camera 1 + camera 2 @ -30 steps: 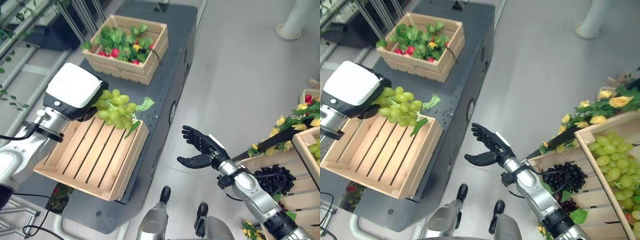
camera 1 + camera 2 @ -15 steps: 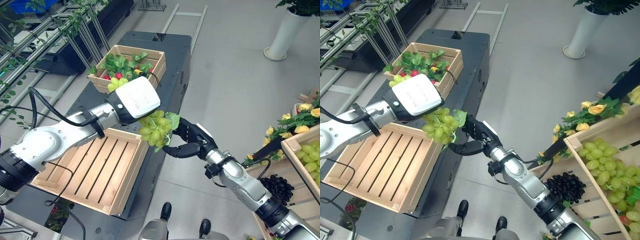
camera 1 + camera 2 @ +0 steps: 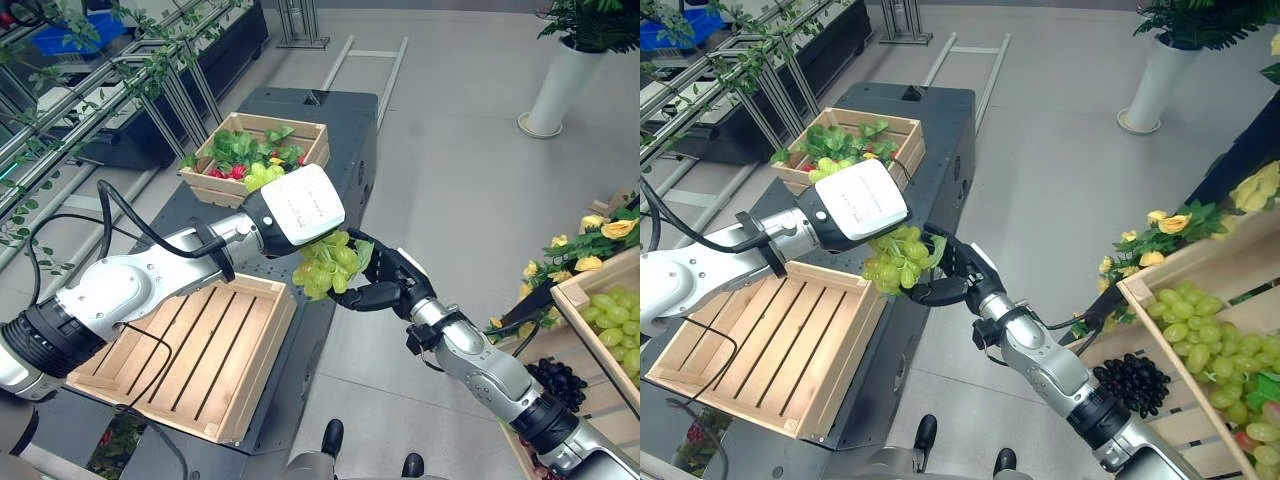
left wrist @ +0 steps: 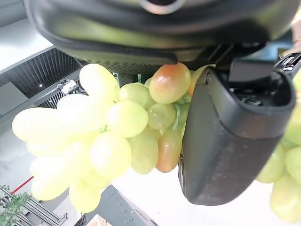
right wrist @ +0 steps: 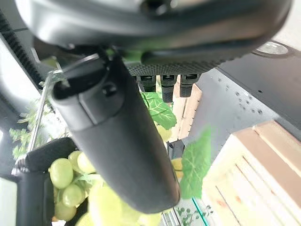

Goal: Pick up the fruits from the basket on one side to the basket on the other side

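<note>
A bunch of green grapes [image 3: 328, 268] with a leaf hangs in the air past the right edge of the dark cart [image 3: 345, 110]. My left hand [image 3: 295, 205], with its white cover, is shut on the top of the bunch; its thumb [image 4: 225, 136] presses against the grapes [image 4: 117, 122]. My right hand [image 3: 395, 280] reaches in from the right. Its spread fingers stand behind the bunch and its thumb [image 5: 117, 141] lies under it, touching the grapes [image 5: 66, 174]. The empty wooden crate [image 3: 265, 350] sits below and to the left.
A far crate [image 3: 300, 135] of leafy greens, red fruit and green grapes stands on the cart's back end. At the right stand crates with green grapes [image 3: 1200, 340] and black grapes [image 3: 1130, 380], edged by yellow flowers [image 3: 1170, 225]. Open grey floor lies between them.
The view has shifted. My left hand has carried the grapes a little further right, and my right hand has closed in against the bunch.
</note>
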